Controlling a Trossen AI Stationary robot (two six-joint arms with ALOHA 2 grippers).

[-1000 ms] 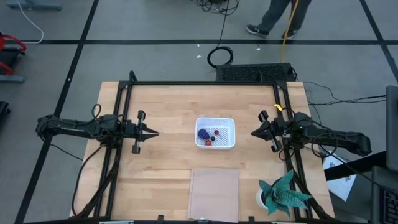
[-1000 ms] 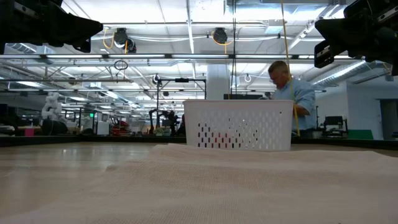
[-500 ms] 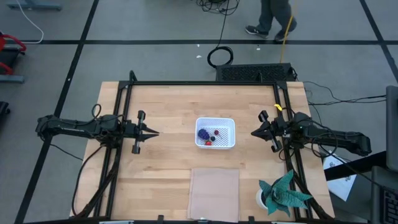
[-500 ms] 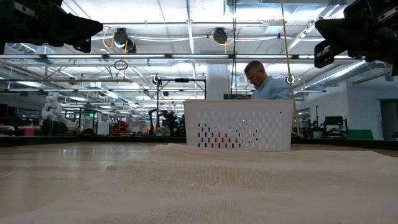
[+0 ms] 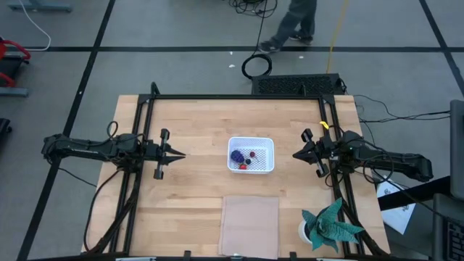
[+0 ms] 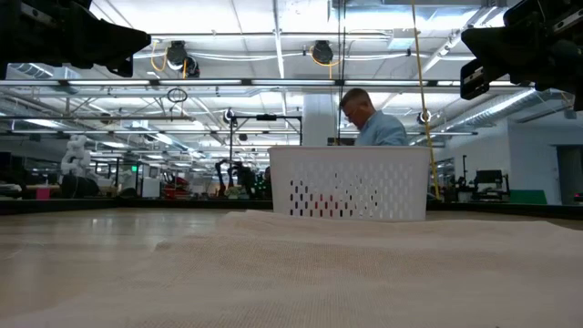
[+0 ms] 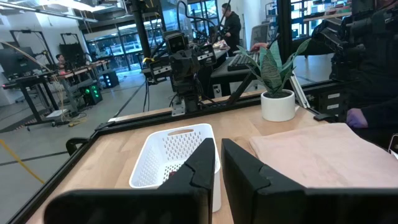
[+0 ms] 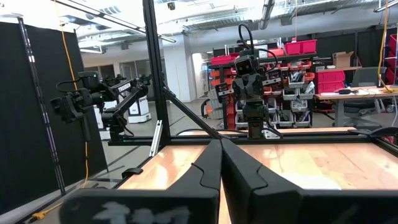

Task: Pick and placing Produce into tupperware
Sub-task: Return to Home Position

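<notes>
Left claw clenched, empty, held above the left side of the desk, tips toward centre. Right claw clenched, empty, at right side, facing it. Tupperware sits mid-desk between them, apart from both. Produce all inside: purple bunch, red strawberry piece, two small berries.

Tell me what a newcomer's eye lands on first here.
The white container at the table's centre stands out most, with the small purple and red toy fruits lying inside it. The left gripper and the right gripper flank it, apart from it, both pointing inward and holding nothing. A green potted plant stands at the table corner beside the right arm.
</notes>
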